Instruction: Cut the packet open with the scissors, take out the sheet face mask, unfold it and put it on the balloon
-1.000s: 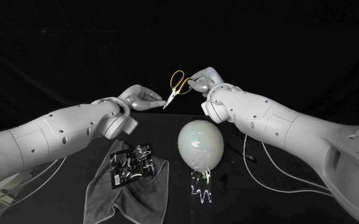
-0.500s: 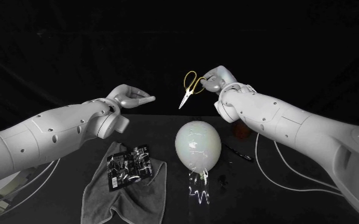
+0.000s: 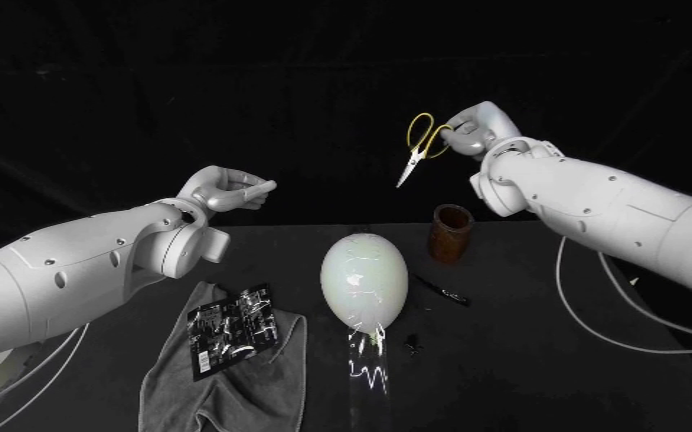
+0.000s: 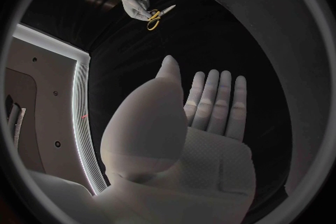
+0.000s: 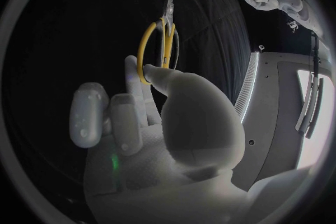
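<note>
My right hand (image 3: 485, 132) is raised above the table's far right and holds the yellow-handled scissors (image 3: 418, 148), blades closed and pointing down. The right wrist view shows a finger through a scissor (image 5: 162, 28) loop of my right hand (image 5: 161, 123). Well apart from them, my left hand (image 3: 225, 190) hovers at the left and holds nothing; its fingers (image 4: 213, 98) are loosely curled toward the thumb. The pale balloon (image 3: 361, 277) lies on the table between the arms. A black packet (image 3: 231, 330) lies on a grey cloth (image 3: 216, 382) at the front left, away from both hands.
A brown cup (image 3: 451, 234) stands just right of the balloon, under my right arm. A thin black pen-like object (image 3: 444, 292) lies in front of it. Cables (image 3: 606, 302) trail over the table at the right.
The hands have drawn apart: my right hand carried the scissors up and to the right, and my left hand left the blade tips and moved left.
</note>
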Tool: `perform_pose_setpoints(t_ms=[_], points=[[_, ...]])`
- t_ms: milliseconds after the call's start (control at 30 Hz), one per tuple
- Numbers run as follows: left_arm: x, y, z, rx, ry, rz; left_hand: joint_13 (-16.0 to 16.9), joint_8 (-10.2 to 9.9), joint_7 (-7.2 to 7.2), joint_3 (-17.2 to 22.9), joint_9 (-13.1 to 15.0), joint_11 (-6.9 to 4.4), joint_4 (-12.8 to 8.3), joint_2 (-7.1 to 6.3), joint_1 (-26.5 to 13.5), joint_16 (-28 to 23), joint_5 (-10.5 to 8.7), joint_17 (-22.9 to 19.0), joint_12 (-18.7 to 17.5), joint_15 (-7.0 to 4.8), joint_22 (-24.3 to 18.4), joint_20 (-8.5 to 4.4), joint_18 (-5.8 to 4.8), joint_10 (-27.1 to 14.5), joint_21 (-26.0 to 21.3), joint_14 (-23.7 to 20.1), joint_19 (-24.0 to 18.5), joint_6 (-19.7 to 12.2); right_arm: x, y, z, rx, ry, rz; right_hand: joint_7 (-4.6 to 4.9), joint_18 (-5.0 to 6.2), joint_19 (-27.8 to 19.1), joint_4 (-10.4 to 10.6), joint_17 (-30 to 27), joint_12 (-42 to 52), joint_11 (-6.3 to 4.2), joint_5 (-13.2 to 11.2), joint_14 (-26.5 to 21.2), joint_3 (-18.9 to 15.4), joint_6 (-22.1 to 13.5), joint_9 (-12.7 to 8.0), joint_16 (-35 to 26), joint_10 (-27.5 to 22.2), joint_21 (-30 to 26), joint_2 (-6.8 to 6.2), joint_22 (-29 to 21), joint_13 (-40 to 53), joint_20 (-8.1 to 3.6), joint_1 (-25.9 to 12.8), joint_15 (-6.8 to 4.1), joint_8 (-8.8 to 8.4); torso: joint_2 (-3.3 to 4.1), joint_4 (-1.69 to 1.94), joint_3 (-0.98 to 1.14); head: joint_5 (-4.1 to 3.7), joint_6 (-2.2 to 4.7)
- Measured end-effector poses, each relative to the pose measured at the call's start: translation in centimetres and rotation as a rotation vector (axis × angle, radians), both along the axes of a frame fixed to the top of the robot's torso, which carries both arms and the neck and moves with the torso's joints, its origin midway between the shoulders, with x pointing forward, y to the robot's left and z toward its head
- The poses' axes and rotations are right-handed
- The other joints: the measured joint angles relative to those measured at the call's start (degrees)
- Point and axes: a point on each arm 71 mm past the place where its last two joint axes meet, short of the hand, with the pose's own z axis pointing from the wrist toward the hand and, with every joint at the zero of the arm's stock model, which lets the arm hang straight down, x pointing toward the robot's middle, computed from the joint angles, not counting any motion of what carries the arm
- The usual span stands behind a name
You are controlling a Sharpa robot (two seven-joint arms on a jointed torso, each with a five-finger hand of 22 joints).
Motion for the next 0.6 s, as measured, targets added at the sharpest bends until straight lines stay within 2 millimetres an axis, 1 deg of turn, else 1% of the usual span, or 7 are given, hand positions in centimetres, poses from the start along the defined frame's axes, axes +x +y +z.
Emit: perform_pose_setpoints(t_ms=[100,167,233,300,400,433,600], points=[[-0.2,0.1,-0.2,-0.052,-0.008,-0.002,0.2,1.0,0.19,0.9,0.2,-1.16,-0.6,1.14,2.0,0.3,0.00,0.0,1.0,-0.78,-0.3,0.00,0.01,2.4,0.0,0.8,0.0,2.2,-0.9,-2.0,0.4,0.002,-0.004,-0.004,0.00,0.00,0.0,0.0,0.3,0.0,0.00,-0.1,0.0,0.0,0.0,0.0,0.3,0.0,0.3,0.00,0.0,0.0,0.00,0.0,0.01,0.23,-0.20,-0.32,0.14,-0.55,-0.26],[-0.3,0.1,-0.3,-0.082,-0.012,-0.005,0.2,1.1,-0.32,1.6,0.2,-1.94,-0.6,1.65,3.5,0.8,0.00,0.1,1.0,-1.25,-0.3,0.12,0.01,3.2,0.0,1.7,0.1,3.0,-1.4,-3.2,0.5,0.002,-0.005,-0.008,0.00,-0.01,0.0,0.0,0.3,0.0,0.00,-0.1,0.0,0.0,0.0,0.1,0.3,0.0,0.4,0.00,0.0,0.0,0.00,0.0,0.01,0.25,-0.31,-0.51,0.23,-0.79,-0.41],[-0.4,0.0,-0.2,-0.113,-0.018,-0.009,0.1,1.1,-0.62,1.8,0.1,-2.22,-0.4,1.99,4.5,1.1,0.00,0.1,1.0,-1.56,-0.2,0.01,0.06,3.9,0.1,2.4,0.8,3.3,-2.0,-4.3,0.5,0.002,-0.005,-0.011,0.01,-0.01,0.1,0.0,0.4,0.0,-0.07,-0.1,0.0,0.0,0.0,0.2,0.3,0.1,0.4,0.00,0.0,0.0,-0.06,0.0,0.02,0.25,-0.42,-0.70,0.26,-1.09,-0.48],[-0.5,0.0,-0.3,-0.136,-0.021,-0.014,-0.1,1.1,-0.69,1.9,-0.1,-2.31,-0.3,2.02,4.6,1.1,0.00,0.1,1.0,-1.63,-0.2,0.10,0.87,3.9,0.2,2.4,0.9,3.4,-2.5,-5.3,0.6,0.000,-0.005,-0.015,0.01,-0.02,0.2,0.0,0.6,-0.1,-0.07,-0.2,0.0,0.0,0.0,0.2,0.3,0.1,0.5,0.02,0.0,0.1,-0.19,0.0,0.02,0.26,-0.50,-0.80,0.30,-1.36,-0.55],[-0.6,-0.2,-0.3,-0.166,-0.024,-0.022,-0.1,1.1,-0.51,1.9,-0.2,-2.31,-0.3,2.02,4.6,1.1,0.00,0.1,1.0,-1.63,-0.2,0.10,0.89,3.9,0.2,2.4,0.9,3.5,-3.2,-6.7,0.6,-0.005,-0.005,-0.020,0.01,-0.03,0.2,0.0,0.7,-0.1,-0.07,-0.2,0.0,0.0,0.0,0.2,0.3,0.1,0.6,0.22,0.0,0.1,-0.20,-0.2,0.06,0.25,-0.63,-0.90,0.37,-1.76,-0.64],[-0.7,-0.2,-0.3,-0.173,-0.026,-0.024,-0.1,1.1,-0.51,2.1,-0.3,-2.32,-0.2,2.25,4.8,1.1,0.00,0.1,1.0,-1.63,-0.2,0.10,0.89,3.9,0.2,2.4,0.9,3.5,-3.5,-7.0,0.6,-0.007,-0.005,-0.021,0.01,-0.03,0.2,0.0,0.7,-0.1,-0.07,-0.2,0.1,0.0,0.0,0.2,0.3,0.1,0.6,0.22,0.0,0.1,-0.20,-0.2,0.10,0.25,-0.65,-0.91,0.37,-1.91,-0.65],[-0.8,-0.2,-0.3,-0.197,-0.032,-0.028,-0.2,1.1,-0.51,2.1,-0.3,-2.11,-0.2,2.24,4.8,1.1,0.00,0.1,0.7,-1.82,-0.2,0.09,0.89,4.2,0.2,2.6,0.9,3.5,-4.4,-7.7,0.2,-0.016,0.006,-0.006,0.01,-0.04,0.4,0.0,0.9,-0.1,0.03,-0.3,-0.1,0.0,0.0,0.2,0.3,0.2,0.8,0.22,0.0,0.1,0.00,-0.2,-0.04,0.24,-0.60,-0.91,0.37,-2.48,-0.57]])
